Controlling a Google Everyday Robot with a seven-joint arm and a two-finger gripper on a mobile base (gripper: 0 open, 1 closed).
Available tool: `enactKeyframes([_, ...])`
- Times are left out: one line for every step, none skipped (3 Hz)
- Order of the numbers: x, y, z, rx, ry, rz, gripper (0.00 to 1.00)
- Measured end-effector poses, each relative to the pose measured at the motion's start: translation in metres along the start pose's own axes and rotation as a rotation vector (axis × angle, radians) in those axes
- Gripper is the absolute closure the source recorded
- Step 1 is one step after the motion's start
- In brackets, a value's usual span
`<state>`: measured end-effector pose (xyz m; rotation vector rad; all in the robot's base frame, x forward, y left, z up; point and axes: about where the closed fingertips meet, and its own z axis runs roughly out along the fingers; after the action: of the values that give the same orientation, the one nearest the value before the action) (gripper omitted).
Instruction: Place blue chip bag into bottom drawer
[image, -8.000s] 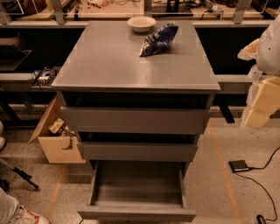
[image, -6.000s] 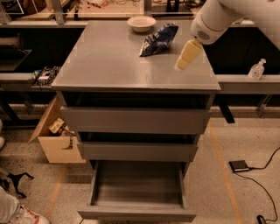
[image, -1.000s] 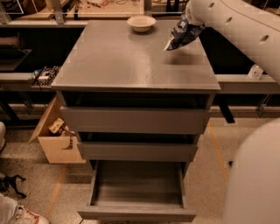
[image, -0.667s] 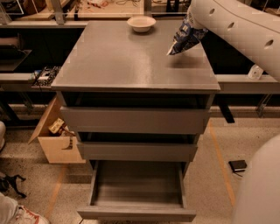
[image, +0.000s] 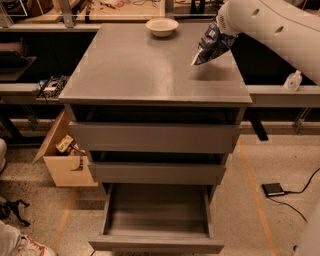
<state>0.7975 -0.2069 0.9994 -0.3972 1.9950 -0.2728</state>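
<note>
A big white robot arm (image: 280, 30) reaches in from 2 o'clock. At its end, the gripper (image: 218, 36) is pinched tight on the top of the small crinkly dark-blue foil chip bag (image: 210, 47) with white marks. The chip bag hangs tilted in the air over the flat grey metal cabinet top (image: 140, 70), at about 1 o'clock on it. The bag's dark shadow lies on the top just under it. A round white bowl (image: 162, 26) sits at 12 o'clock on the top, well apart from the bag. Down at 6 o'clock, the bottom drawer (image: 157, 244), a shallow grey metal tray, is pulled out. A brown cardboard box (image: 62, 165) stands on the floor at 8 o'clock from the cabinet.
</note>
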Motion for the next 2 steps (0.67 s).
enactKeyframes([0.006, 0.014, -0.057, -0.108, -0.093, -0.014, 1.00])
enactKeyframes([0.029, 0.040, -0.103, -0.213, -0.136, -0.021, 1.00])
